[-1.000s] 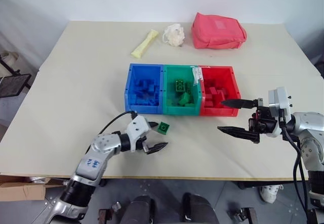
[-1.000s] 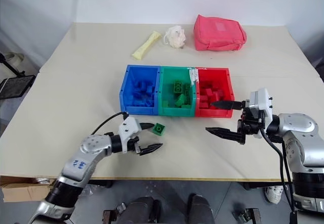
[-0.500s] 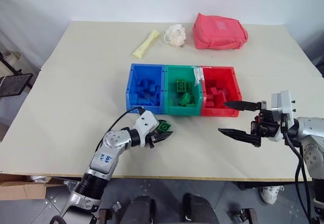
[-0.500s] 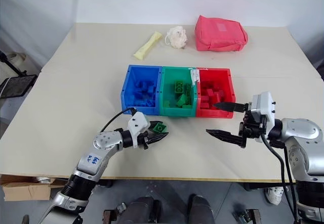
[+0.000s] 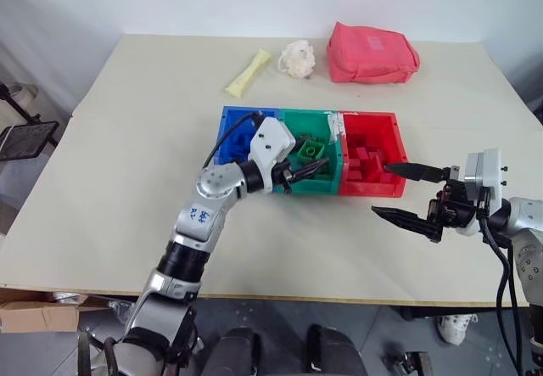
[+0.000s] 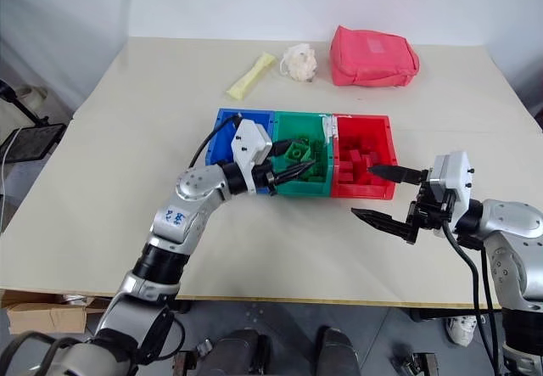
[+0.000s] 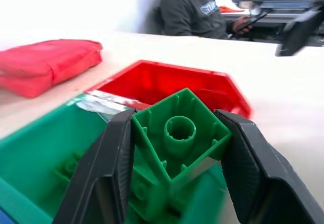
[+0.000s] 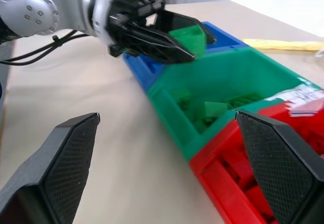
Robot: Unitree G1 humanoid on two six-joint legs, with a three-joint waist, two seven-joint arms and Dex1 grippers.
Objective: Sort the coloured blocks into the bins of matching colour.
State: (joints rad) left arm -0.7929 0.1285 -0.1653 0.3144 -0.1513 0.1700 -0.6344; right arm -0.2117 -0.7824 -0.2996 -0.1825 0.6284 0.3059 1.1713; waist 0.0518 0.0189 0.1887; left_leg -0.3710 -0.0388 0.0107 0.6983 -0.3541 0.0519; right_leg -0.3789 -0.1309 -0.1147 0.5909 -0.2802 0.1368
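Left pincer [image 5: 307,168] risen, green block [image 7: 178,135] clamped, over green bin [image 5: 285,125]

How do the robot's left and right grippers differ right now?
The left gripper is shut on a green block; the right gripper is open and holds nothing. The left gripper hangs over the green bin; the right gripper hovers over bare table, beside the red bin. Both have two black fingers.
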